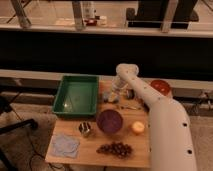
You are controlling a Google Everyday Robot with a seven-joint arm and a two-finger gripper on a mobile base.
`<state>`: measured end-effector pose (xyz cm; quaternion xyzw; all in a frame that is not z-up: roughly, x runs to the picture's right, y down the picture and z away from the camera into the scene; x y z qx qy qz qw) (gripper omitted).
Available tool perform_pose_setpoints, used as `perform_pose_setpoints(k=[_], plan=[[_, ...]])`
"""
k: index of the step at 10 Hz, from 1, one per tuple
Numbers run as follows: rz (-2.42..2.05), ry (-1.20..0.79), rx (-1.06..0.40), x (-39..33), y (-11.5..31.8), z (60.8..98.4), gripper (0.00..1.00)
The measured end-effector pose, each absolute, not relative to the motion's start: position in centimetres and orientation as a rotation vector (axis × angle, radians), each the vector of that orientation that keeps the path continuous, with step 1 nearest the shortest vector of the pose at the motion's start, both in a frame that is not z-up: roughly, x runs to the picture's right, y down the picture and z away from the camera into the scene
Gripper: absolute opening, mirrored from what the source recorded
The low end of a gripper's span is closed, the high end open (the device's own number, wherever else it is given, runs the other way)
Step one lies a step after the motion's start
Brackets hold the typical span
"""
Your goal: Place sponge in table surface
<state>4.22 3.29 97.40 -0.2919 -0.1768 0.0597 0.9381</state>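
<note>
The gripper [113,95] is hanging low over the table surface [92,146], beside a small, soft, pale-blue sponge [109,98].

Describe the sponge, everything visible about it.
The sponge is a small, pale-blue, soft-looking block at the far end of the table surface, just right of the green tray and beyond the purple bowl. The gripper is right at it, partly covering it. Whether the sponge rests on the wood or is lifted cannot be told.
</note>
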Motion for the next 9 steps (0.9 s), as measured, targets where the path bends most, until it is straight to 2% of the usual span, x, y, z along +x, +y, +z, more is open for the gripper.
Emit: perform_pose_setpoints(k=[3, 8, 9], plan=[[0.126, -0.370, -0.573, 4.66, 2.67, 96.75, 0.21], [0.107, -0.380, -0.561, 4.23, 2.43, 96.69, 0.22], [0.096, -0.381, -0.554, 4.04, 2.29, 96.60, 0.17]])
